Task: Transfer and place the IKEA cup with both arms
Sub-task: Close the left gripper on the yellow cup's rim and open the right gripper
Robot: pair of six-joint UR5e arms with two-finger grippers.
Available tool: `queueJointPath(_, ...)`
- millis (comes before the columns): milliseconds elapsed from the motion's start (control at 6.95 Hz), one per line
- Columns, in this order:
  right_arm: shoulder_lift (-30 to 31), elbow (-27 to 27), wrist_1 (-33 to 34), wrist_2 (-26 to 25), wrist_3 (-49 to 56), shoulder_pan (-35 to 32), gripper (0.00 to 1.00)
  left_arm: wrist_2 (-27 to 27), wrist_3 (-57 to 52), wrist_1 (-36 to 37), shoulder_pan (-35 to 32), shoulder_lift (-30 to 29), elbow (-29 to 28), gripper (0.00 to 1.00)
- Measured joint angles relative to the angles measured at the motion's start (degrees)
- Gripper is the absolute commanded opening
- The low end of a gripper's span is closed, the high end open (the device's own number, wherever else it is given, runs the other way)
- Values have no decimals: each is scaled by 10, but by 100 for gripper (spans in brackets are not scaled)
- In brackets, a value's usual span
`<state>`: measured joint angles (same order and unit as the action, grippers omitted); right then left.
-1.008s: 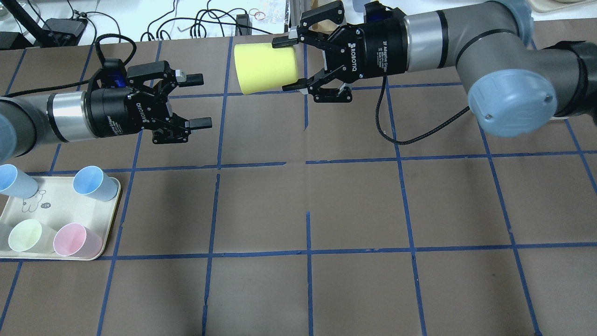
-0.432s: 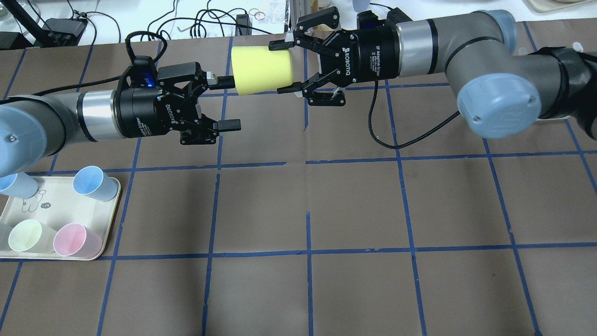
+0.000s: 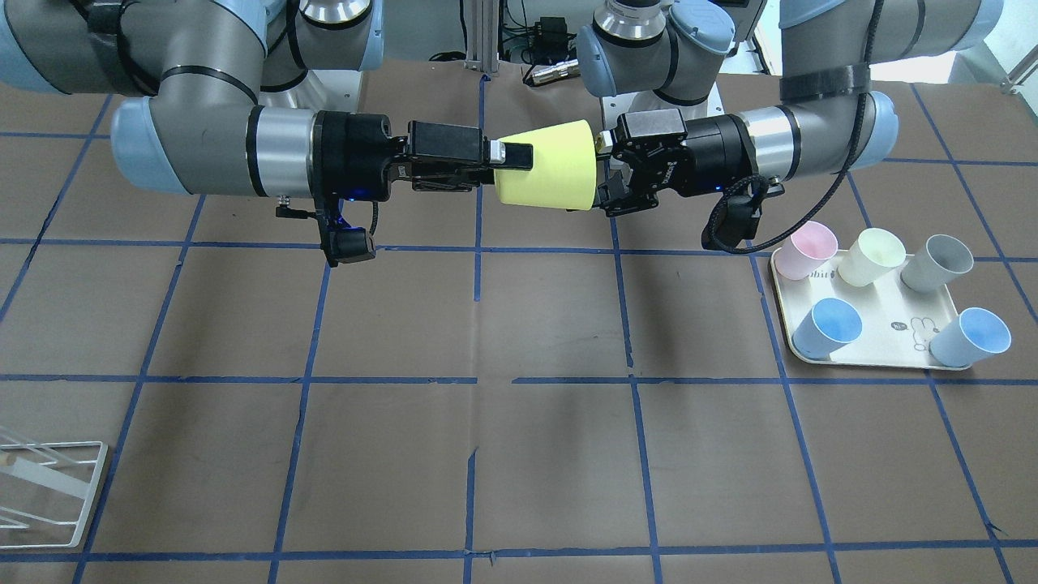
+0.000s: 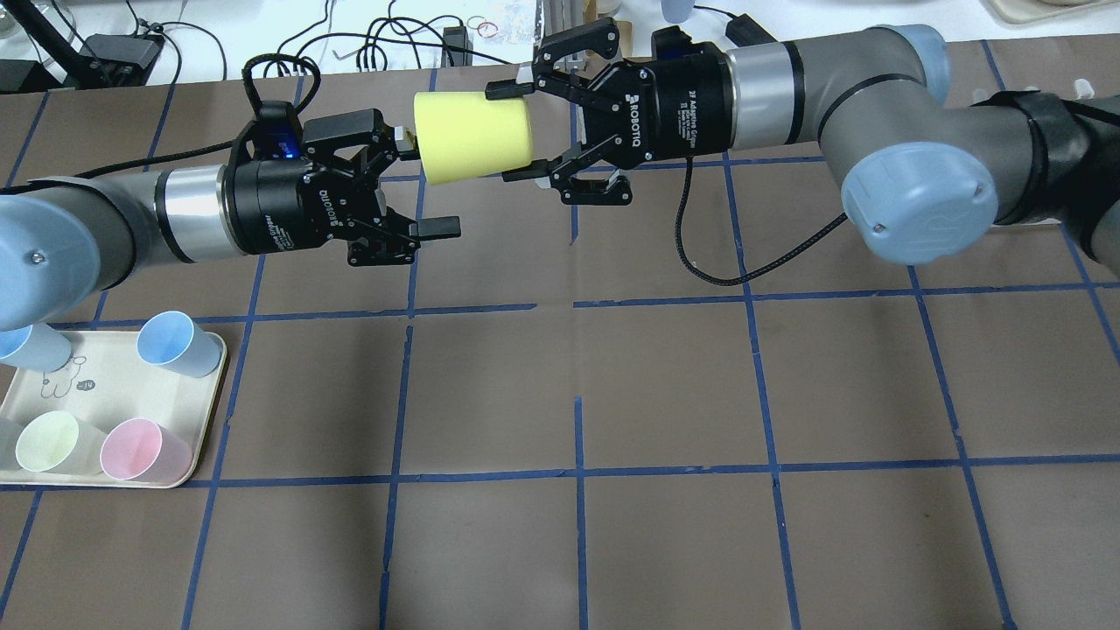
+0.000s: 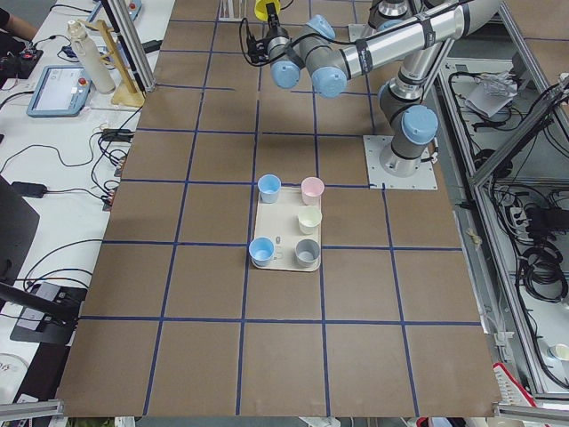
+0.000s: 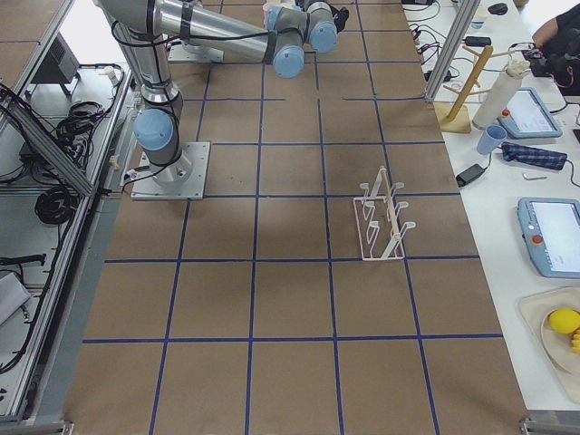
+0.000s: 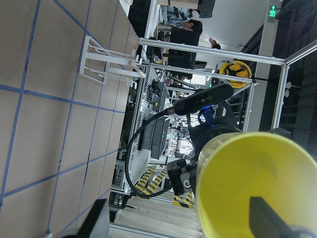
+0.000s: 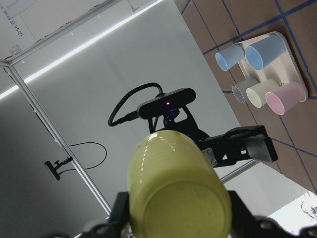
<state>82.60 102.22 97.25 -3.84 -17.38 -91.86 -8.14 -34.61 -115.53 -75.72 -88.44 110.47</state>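
Observation:
The bright yellow IKEA cup [image 4: 472, 138] hangs on its side above the far middle of the table, with its mouth toward my left arm. My right gripper [image 4: 512, 131] is shut on its base end; the cup [image 3: 547, 166] shows the same in the front view, with my right gripper [image 3: 507, 158] on it. My left gripper [image 4: 424, 185] is open at the cup's mouth. In the left wrist view one fingertip [image 7: 267, 218] lies over the cup's open mouth [image 7: 257, 183] and the other is clear beside it. The right wrist view shows the cup's closed bottom [image 8: 173, 183].
A cream tray [image 4: 105, 385] at the near left holds pink [image 4: 131, 448], pale cream [image 4: 48, 440] and blue [image 4: 171, 339] cups; a grey one [image 3: 941, 261] shows in the front view. A white wire rack [image 3: 49, 487] stands on my right side. Cables lie beyond the table's far edge.
My left gripper has moved right, up to the cup's mouth. My right arm has carried the cup leftward toward it. Both grippers keep their state.

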Motion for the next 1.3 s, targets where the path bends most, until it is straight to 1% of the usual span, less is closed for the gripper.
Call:
queueJointPath(144, -1, 0, -2, 4, -1, 0, 0, 4, 2, 0, 0, 0, -1, 62)
queueJointPath(288, -3, 0, -3, 6, -3, -1, 0, 5, 4, 0, 1, 0, -2, 60)
queueJointPath(432, -6, 1, -3, 7, -8, -1, 0, 6, 6, 0, 1, 2, -3, 41)
queueJointPath(576, -8, 1, -3, 7, -14, -1, 0, 7, 6, 1, 1, 3, -3, 18)
queueJointPath(720, -9, 1, -2, 7, -22, -1, 0, 7, 7, 1, 1, 5, -3, 0)
queueJointPath(1008, -9, 0, -2, 7, -28, -1, 1, 5, 8, 0, 2, 10, -5, 0)
queueJointPath(1152, -8, 0, -2, 7, -29, -1, 79, 2, 8, 0, 2, 11, -8, 0)
queueJointPath(1295, -8, -1, -2, 4, -29, 0, 100, 0, 11, 0, 2, 12, -14, 0)
